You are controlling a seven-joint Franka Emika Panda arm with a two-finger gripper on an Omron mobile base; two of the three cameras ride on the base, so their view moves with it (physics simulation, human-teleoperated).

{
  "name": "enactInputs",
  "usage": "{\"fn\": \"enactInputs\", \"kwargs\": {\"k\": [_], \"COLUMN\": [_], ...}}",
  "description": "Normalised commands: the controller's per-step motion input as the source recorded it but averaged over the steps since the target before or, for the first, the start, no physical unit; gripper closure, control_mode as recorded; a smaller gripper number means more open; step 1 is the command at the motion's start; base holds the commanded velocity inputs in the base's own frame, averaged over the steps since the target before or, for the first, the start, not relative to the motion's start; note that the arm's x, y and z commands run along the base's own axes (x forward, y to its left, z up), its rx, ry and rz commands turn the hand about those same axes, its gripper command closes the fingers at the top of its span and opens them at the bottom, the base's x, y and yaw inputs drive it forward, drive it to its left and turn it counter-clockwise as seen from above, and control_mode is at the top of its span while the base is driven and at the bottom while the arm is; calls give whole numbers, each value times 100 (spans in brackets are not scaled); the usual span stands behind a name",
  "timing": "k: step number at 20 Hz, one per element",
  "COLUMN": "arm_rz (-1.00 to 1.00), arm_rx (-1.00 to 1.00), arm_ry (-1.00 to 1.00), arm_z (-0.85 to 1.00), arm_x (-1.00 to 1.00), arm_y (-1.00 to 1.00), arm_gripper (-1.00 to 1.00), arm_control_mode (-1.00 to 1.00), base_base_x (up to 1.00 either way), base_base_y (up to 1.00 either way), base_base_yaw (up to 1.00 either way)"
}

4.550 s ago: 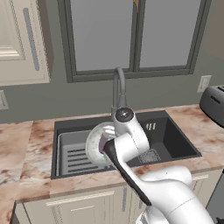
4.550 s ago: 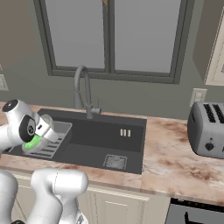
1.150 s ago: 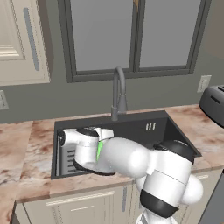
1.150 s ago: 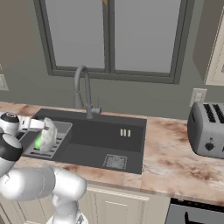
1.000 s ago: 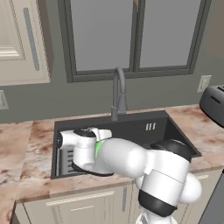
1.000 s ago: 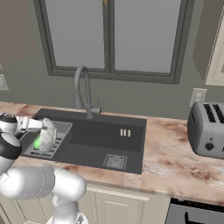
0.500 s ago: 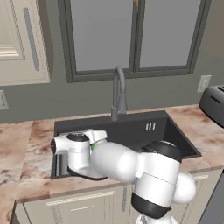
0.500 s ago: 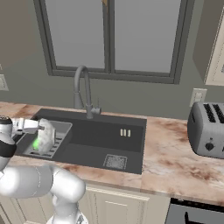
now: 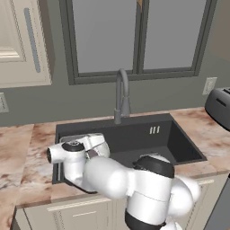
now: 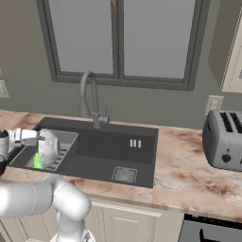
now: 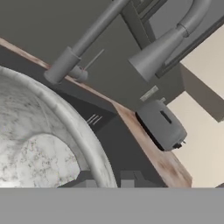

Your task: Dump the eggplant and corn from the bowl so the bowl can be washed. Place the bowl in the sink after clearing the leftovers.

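Note:
The pale bowl (image 10: 47, 147) stands tilted almost on edge over the slotted basket (image 10: 64, 144) at the left end of the sink (image 10: 118, 151). My gripper (image 10: 34, 137) is shut on the bowl's rim, which in the hand view (image 11: 74, 127) runs down between the two fingertips of the gripper (image 11: 108, 181). The bright green corn (image 10: 37, 160) shows just below the bowl's lower edge, at the basket. From the left base view, my gripper (image 9: 90, 152) holds the bowl (image 9: 98, 143) behind my arm. The eggplant is hidden.
The gooseneck faucet (image 10: 90, 97) rises behind the sink, and the square drain (image 10: 124, 175) lies in the open right part of the basin. A toaster (image 10: 222, 139) stands on the marble counter (image 10: 184, 165) at the right. My own arm covers the sink's left front.
My hand has swung further left with the bowl, over the basket. The green corn now shows lower, under the bowl's edge.

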Motion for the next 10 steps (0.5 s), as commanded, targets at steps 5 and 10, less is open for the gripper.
{"fn": "enactInputs", "kwargs": {"k": [5, 10], "arm_rz": [0, 0], "arm_rx": [-7, -5], "arm_ry": [-1, 0], "arm_z": [0, 0], "arm_x": [-2, -1], "arm_y": [4, 3], "arm_gripper": [100, 100], "arm_control_mode": [-100, -100], "base_base_x": [0, 0], "base_base_y": [0, 0], "base_base_yaw": [0, 0]}}
